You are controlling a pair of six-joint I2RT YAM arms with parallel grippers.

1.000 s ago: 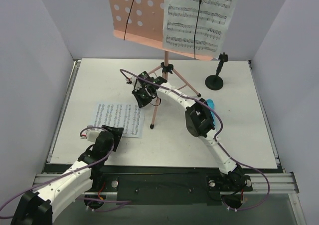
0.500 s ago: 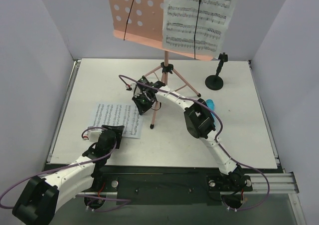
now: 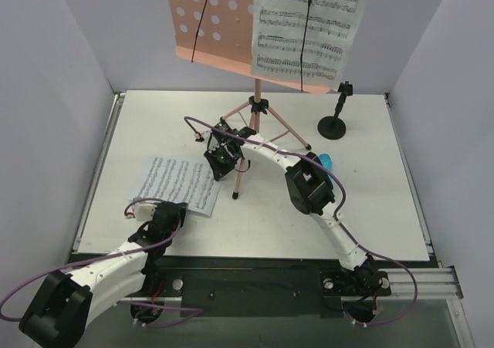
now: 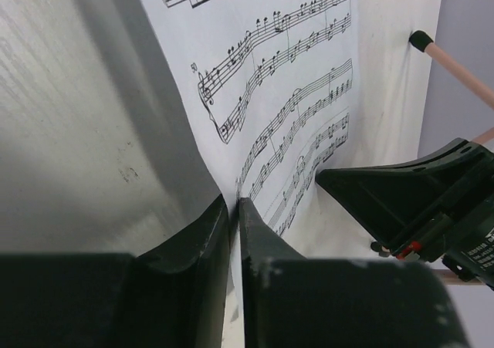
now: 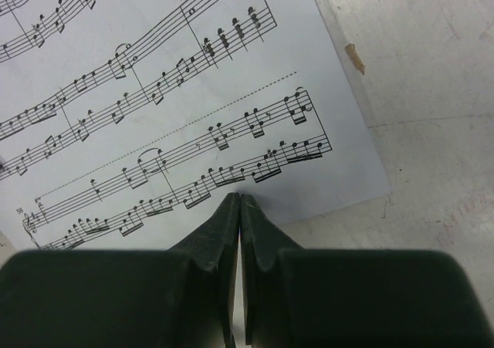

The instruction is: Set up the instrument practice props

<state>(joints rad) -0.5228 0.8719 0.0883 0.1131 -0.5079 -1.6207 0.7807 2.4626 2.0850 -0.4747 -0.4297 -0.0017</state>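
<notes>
The loose sheet-music page lies on the left half of the table, its near edge bent up at my left gripper. Its long axis runs left to right, skewed so the right end sits a little nearer.

My left gripper is at the page's near edge, closed to a thin slit. The paper's edge runs straight into that slit, so I have it pinched. My right gripper is at the page's right edge near a corner, with its jaws pressed together and the tips on the paper. A pale sliver shows between the jaws, but I cannot tell whether the page is caught there.

The pink music stand is upright at the far middle, facing the near side, with its top cut off by the frame. The other sheet-music page hangs on its right half under a black wire, also cropped.

The blue microphone lies right of centre, mostly hidden behind my right arm. The black mic stand is upright at the far right.
</notes>
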